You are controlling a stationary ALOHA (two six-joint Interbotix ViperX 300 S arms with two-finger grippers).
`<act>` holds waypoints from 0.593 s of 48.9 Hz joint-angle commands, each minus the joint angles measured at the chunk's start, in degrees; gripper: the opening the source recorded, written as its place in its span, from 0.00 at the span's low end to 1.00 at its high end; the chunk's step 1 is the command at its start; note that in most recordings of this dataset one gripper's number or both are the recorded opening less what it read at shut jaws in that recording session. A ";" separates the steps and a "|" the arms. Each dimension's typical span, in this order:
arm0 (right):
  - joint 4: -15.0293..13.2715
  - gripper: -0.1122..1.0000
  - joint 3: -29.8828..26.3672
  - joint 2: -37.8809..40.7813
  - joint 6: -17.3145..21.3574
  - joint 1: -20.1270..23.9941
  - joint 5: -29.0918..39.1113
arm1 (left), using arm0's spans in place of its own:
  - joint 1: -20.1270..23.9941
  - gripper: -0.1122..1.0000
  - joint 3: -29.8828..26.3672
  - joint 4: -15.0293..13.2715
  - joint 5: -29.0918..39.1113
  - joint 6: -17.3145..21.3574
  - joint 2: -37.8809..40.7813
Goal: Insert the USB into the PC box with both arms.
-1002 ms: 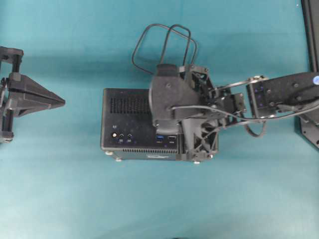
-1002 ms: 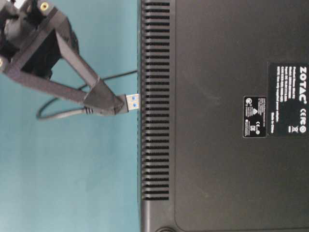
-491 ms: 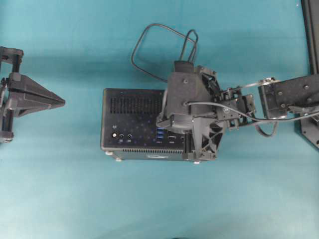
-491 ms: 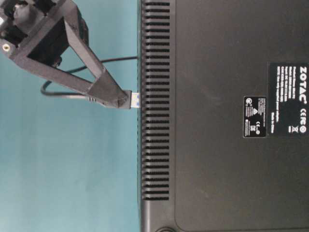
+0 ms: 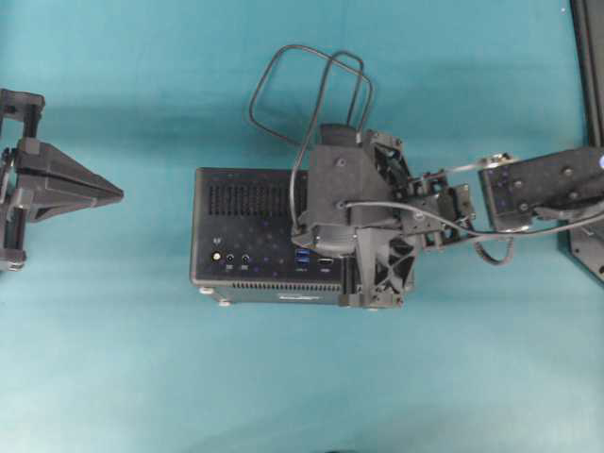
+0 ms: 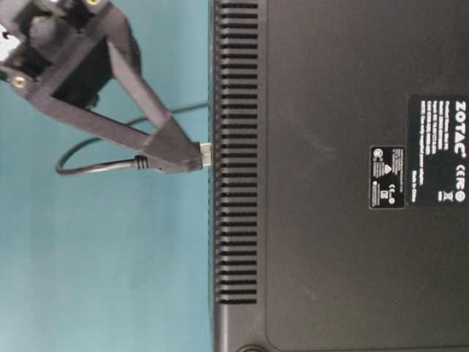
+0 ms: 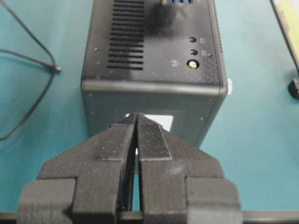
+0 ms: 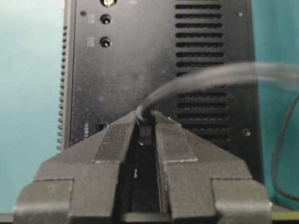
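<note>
The PC box lies on the teal table, port face up, with its blue USB ports showing beside my right wrist. My right gripper is shut on the USB plug. The plug's metal tip meets the box's port face. Its cable arches over the box and loops behind it. My left gripper is shut and empty, well left of the box. In the left wrist view its tips point at the box's end wall.
A black frame runs along the right edge of the table. Round jacks and a vent grille sit on the box's port face. Slack cable lies on the cloth behind the box.
My right gripper shifted right and then back left over the box with the plug. The plug's blue tongue stood off the port face before. Now only its metal tip shows against the face. The left arm is still.
</note>
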 commanded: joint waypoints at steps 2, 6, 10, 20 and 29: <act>0.35 0.22 -0.53 -0.53 0.62 0.62 -0.18 | 0.00 0.10 -0.44 0.09 -0.53 0.00 0.09; 0.35 0.22 -0.53 -0.88 0.62 0.62 -0.26 | 0.00 0.10 -0.44 0.09 -0.53 0.00 0.09; 0.35 0.22 -0.44 -1.41 0.62 0.62 -0.26 | 0.09 0.10 -0.44 0.09 -0.53 0.00 0.09; 0.00 0.34 -0.62 -2.55 0.62 0.62 -0.35 | 0.00 0.10 -0.35 0.09 -0.53 0.00 0.09; -0.44 0.60 -1.67 -2.90 0.62 0.35 0.00 | 0.09 0.10 -0.35 0.09 -0.53 0.00 0.09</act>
